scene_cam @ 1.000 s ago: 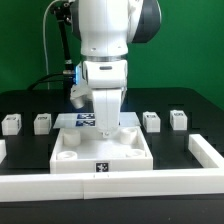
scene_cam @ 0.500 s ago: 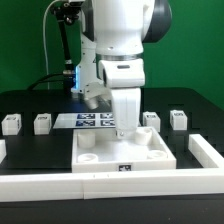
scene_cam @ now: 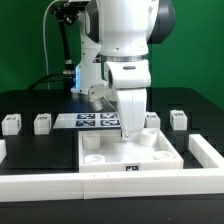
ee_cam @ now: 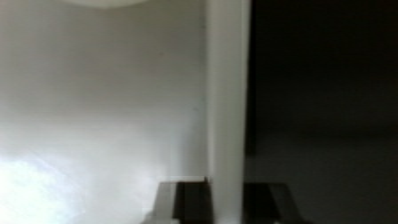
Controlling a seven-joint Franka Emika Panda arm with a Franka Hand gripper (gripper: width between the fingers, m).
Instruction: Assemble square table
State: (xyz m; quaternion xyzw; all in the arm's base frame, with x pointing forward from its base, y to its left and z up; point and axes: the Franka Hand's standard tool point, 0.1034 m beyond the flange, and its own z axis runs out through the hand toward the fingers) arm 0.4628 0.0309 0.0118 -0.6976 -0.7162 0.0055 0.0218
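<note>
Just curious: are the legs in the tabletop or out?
Out: four leg posts lie behind the slab, whose visible sockets are empty.

White square slab (scene_cam: 108,150) flat, leg posts (scene_cam: 42,123) on their sides

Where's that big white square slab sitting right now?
In the exterior view the slab lies low in the middle, a little toward that view's right, beside the white rail in front, with the marker board just behind it.

Robotics lab: green backdrop (scene_cam: 30,40), black worktop (scene_cam: 25,105), tagged marker board (scene_cam: 92,121), robot arm (scene_cam: 125,40).
</note>
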